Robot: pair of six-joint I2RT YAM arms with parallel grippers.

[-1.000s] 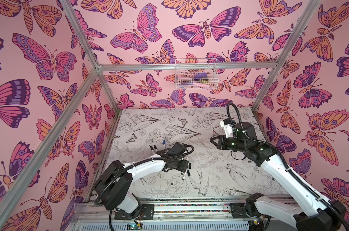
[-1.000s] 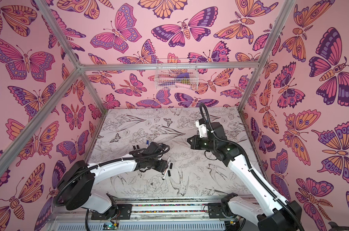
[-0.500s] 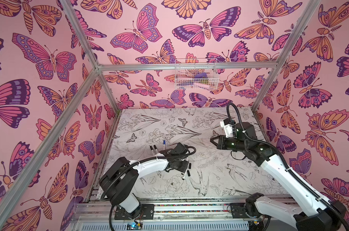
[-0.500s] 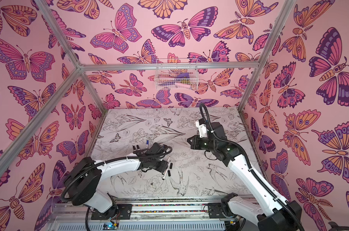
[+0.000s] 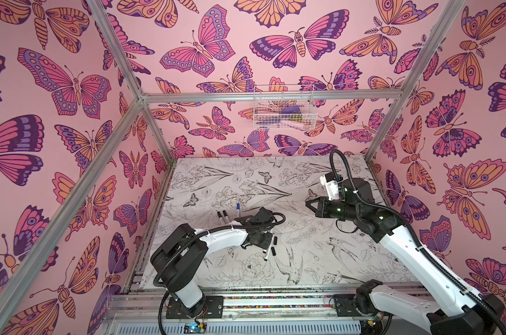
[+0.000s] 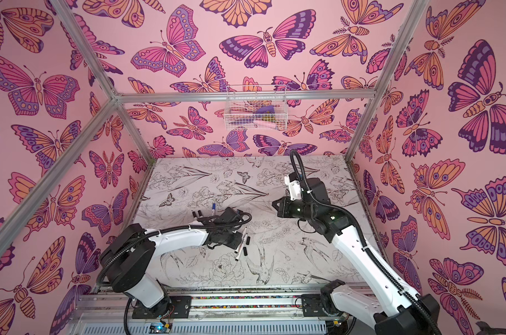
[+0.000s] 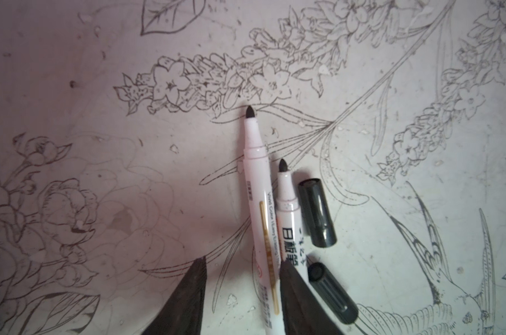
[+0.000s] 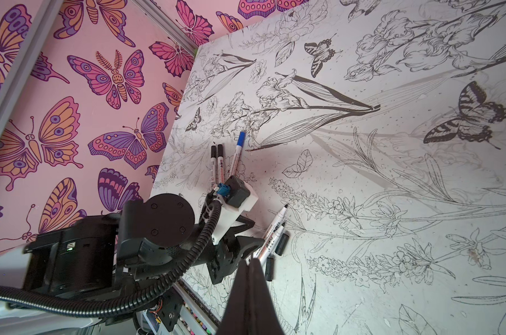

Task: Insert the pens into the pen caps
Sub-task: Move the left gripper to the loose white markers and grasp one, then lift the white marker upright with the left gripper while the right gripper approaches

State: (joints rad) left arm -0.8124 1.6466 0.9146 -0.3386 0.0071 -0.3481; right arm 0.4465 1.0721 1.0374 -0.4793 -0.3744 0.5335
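Pink butterfly-print walls [image 5: 72, 87] box in a white tabletop [image 5: 304, 261] covered with black line drawings of flowers and birds. Left of centre in both top views, near the table's left edge, three pens already wear caps. Two black-capped pens [image 5: 219, 215] lie side by side, and a blue-capped pen [image 5: 238, 209] sits just to their right. On that showing, three of the five look finished.

The rest of the work lies a little below the middle of the frame, beside the left arm's wrist. The left wrist view shows a longer uncapped pen [image 7: 260, 217] and a shorter uncapped pen [image 7: 289, 217] lying flat and pressed together, dark tips bare. One loose black cap [image 7: 317, 213] rests just beside the shorter pen, perhaps touching it, and a second loose black cap [image 7: 333, 293] lies near the first.

The left claw [image 7: 244, 262] is low over the table with its fingers apart. They straddle the longer pen's barrel, one finger right at the barrel and the other standing clear, so nothing is pinched yet. The right claw [image 5: 309, 204] hangs above the table, right of centre and well apart from the pens, pressed together and empty.

Two pens remain to be capped, and neither has left the table.
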